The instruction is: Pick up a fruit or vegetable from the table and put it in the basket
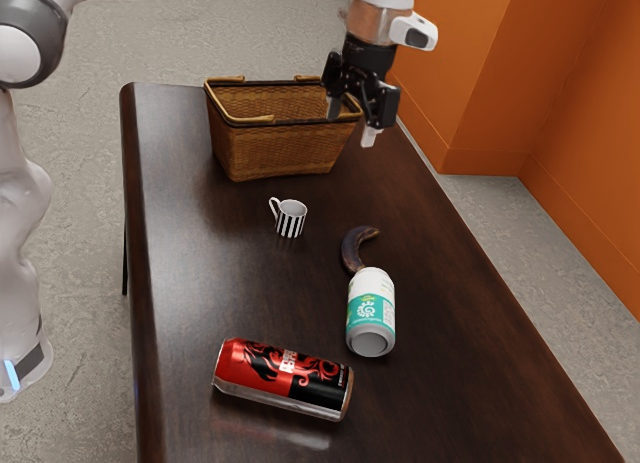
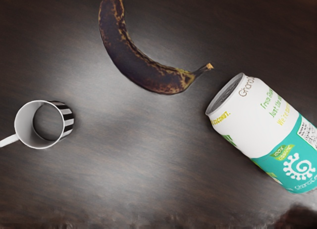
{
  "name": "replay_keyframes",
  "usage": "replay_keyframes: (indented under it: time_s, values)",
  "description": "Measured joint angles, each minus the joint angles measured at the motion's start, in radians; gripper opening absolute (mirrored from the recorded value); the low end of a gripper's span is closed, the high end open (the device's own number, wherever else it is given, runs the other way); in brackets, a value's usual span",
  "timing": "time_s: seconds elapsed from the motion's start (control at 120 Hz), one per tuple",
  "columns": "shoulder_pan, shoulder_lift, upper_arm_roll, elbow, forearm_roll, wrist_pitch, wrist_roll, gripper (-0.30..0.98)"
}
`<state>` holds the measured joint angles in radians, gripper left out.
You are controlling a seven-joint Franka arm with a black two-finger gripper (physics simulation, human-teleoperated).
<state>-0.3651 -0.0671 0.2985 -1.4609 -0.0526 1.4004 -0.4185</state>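
Red can (image 1: 283,379) low in frame; end effector (image 1: 351,124) upper right, released. Banana (image 2: 131,66) probably light, soft, easily bruised: pinch mid-curve, gently.

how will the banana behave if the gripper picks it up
The banana is probably soft and easily bruised, since its peel is mostly dark brown. Its curved shape, lying flat, makes rolling unlikely. The white and teal can on its side close by could well roll if bumped.

The glossy white arm (image 1: 22,198) wore a dark grey joint ring (image 1: 48,18), upper left, a blue strip (image 1: 12,374), lower left, and a copper-toned band (image 1: 369,24) above the black end effector (image 1: 351,122).
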Motion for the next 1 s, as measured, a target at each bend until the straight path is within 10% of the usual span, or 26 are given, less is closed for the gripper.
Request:
replay_keyframes:
  time_s: [0.45,0.617,0.775,1.0]
  values:
    - [-0.001,0.132,0.005,0.016,-0.216,-0.032,-0.444,0.69]
    - [0.074,0.069,-0.016,-0.112,-0.145,0.049,-0.655,0.69]
    - [0.360,-0.102,-0.353,-0.356,-0.071,0.206,-0.832,0.69]
    - [0.420,-0.018,-0.384,-0.421,-0.056,0.359,-1.020,0.69]
